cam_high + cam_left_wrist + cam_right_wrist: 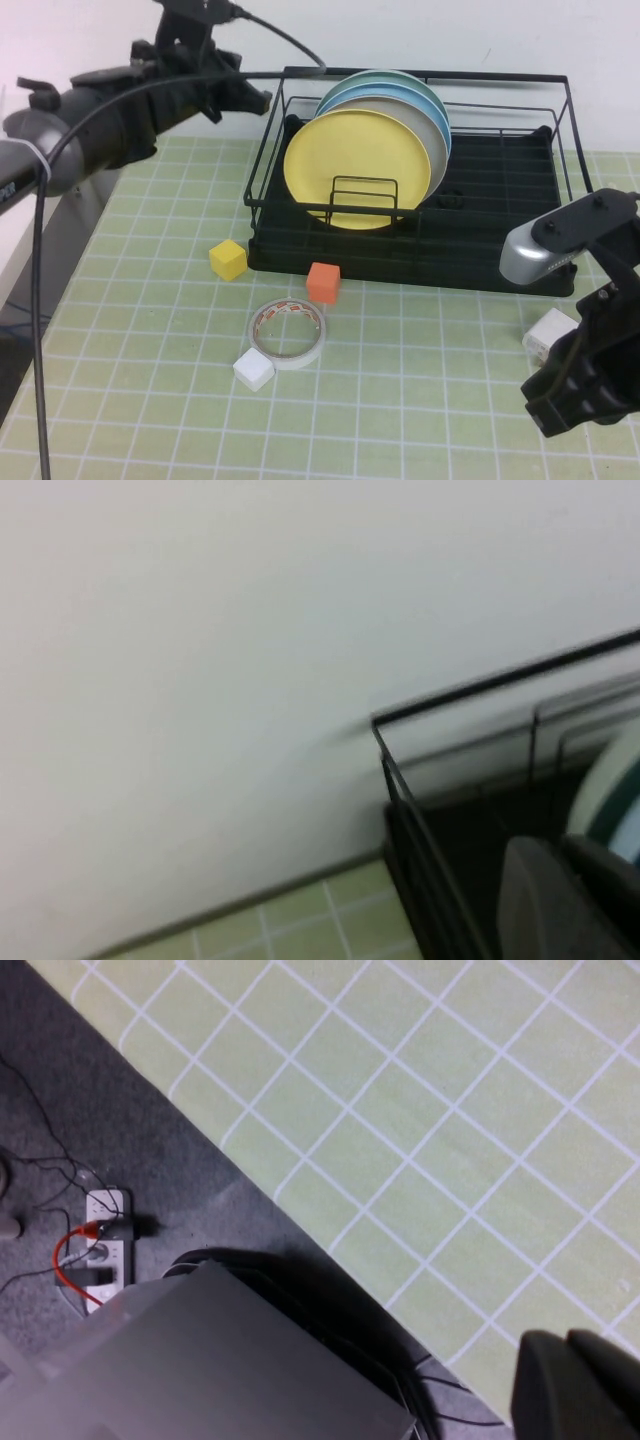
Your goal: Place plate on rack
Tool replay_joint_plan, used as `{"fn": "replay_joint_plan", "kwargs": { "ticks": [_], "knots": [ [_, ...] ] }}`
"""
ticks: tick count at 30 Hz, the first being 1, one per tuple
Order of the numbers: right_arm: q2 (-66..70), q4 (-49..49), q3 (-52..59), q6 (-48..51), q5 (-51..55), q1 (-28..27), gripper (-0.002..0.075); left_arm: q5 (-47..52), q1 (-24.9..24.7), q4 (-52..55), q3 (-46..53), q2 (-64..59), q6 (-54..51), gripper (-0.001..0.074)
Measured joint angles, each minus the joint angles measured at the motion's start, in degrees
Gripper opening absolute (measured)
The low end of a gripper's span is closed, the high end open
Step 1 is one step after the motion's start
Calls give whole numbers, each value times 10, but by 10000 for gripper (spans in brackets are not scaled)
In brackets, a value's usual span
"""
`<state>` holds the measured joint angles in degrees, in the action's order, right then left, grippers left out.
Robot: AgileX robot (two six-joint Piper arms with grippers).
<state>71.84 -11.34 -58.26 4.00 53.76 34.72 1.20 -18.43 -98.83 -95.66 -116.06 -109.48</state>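
The yellow plate [345, 165] stands on edge in the black wire rack [500, 262], at the front of a row of plates and leaning on a grey-white plate [425, 135] and light blue plates [400, 88] behind it. My left gripper [258, 98] is shut and empty, raised beside the rack's back left corner, apart from the plates. The left wrist view shows that rack corner [402, 792] and a pale plate rim [608, 785]; the yellow plate is out of that view. My right gripper [578, 1388] is shut and empty, raised at the table's front right [560, 400].
On the green grid mat in front of the rack lie a yellow cube [228, 260], an orange cube [323, 282], a tape roll [288, 332] and a white cube [253, 370]. A white block [550, 333] sits by the right arm. A power strip [105, 1235] lies on the floor.
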Motion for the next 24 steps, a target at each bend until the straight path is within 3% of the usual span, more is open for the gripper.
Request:
{"fn": "replay_joint_plan", "kwargs": {
  "ticks": [10, 18, 24],
  "knots": [
    [0, -2, 4, -16, 5, 0, 1, 100, 0, -1, 11, -58, -3, 0],
    [0, -6, 4, -24, 8, 0, 1, 208, 0, 6, 13, -98, -80, 0],
    [0, -6, 4, -26, 13, 0, 1, 212, 0, 11, 13, -92, -78, 0]
  ]
}}
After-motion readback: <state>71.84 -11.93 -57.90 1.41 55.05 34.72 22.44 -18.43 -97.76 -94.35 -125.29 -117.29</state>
